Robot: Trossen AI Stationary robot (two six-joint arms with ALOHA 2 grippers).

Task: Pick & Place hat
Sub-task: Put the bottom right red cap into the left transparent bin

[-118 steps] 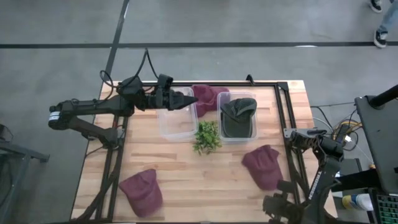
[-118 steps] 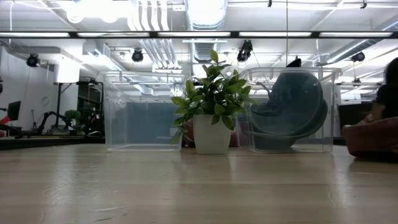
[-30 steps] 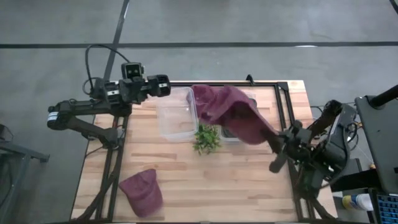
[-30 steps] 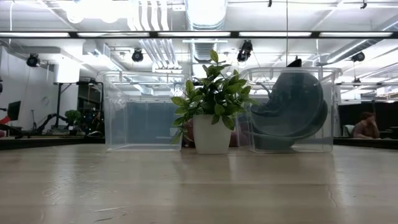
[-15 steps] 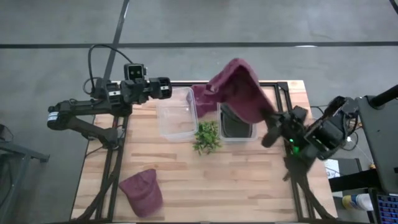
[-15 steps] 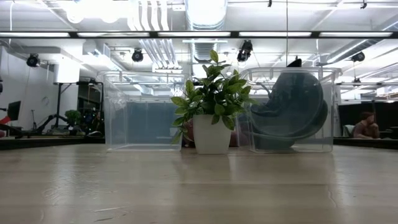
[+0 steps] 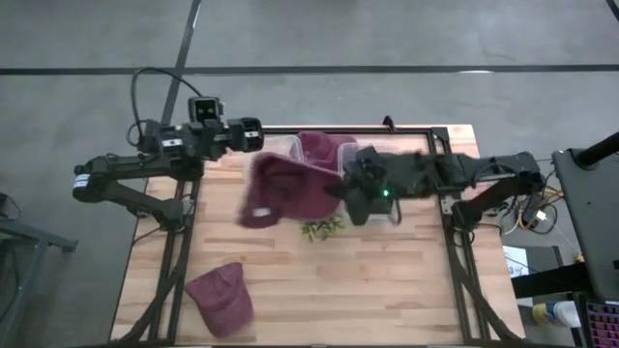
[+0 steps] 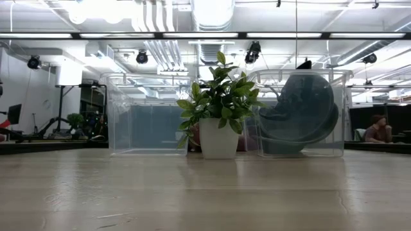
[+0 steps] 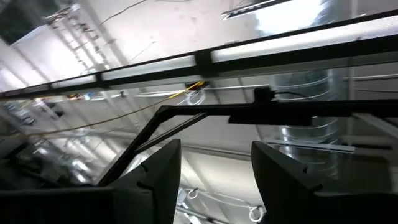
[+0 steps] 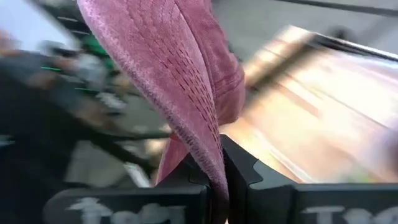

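My right gripper [image 7: 340,189] reaches in from the table's right side and is shut on a maroon hat [image 7: 285,188], which hangs in the air over the left clear bin [image 8: 142,115]. A dark green hat [image 8: 300,109] leans inside the right clear bin [image 8: 302,73]. Another maroon hat [image 7: 324,150] lies between the bins, at their far end. One more maroon hat [image 7: 221,295] rests on the table's near left corner. My left gripper [image 7: 253,135] waits open at the far left and points up at the ceiling [image 9: 214,180]. My right gripper pinches an edge of the maroon hat [image 10: 214,163] between its two fingers. The fingers come nearly level from the table's right side. The hat is lifted clear and sticks out beyond the fingertips toward the table's left.
A potted plant [image 8: 218,106] stands between the two bins, just near of the held hat. The wooden table top [image 7: 329,290] is bare in its near middle and near right. A person [image 8: 379,128] sits in the room beyond the table.
My right gripper has swung from the table's right edge toward the left, over the right bin, turning as it went. The maroon hat went with it, up past the far side of the right bin and over to above the left bin.
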